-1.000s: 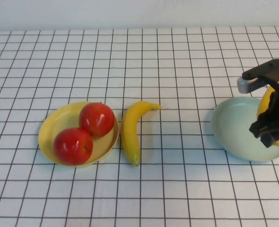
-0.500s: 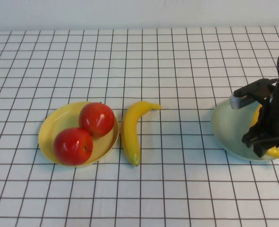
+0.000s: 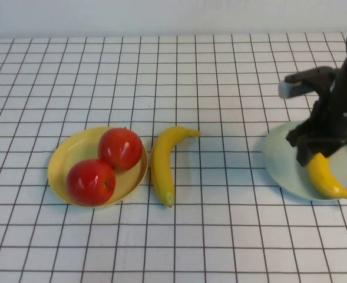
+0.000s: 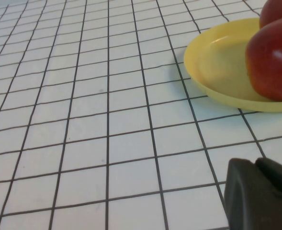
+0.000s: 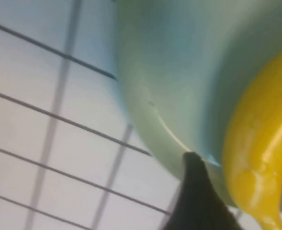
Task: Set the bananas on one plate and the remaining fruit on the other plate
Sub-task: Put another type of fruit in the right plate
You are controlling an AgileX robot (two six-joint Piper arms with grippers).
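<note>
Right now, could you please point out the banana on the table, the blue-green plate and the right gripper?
banana on the table (image 3: pixel 162 167), high view, middle of its curved body.
blue-green plate (image 3: pixel 279 158), high view, bare left part.
right gripper (image 3: pixel 312 150), high view, between its fingertips, above the plate.

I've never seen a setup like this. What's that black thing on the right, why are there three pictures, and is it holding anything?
It is one of a robot's two arms. The big picture looks down from a raised camera; the other two come from cameras on each wrist. On the checked table a yellow plate holds two red apples, with one banana lying beside it. The right hand hangs over the blue-green plate, fingers apart, above a second banana lying in that plate; it seems to hold nothing. The left hand is shut and empty, low over the table near the yellow plate.
</note>
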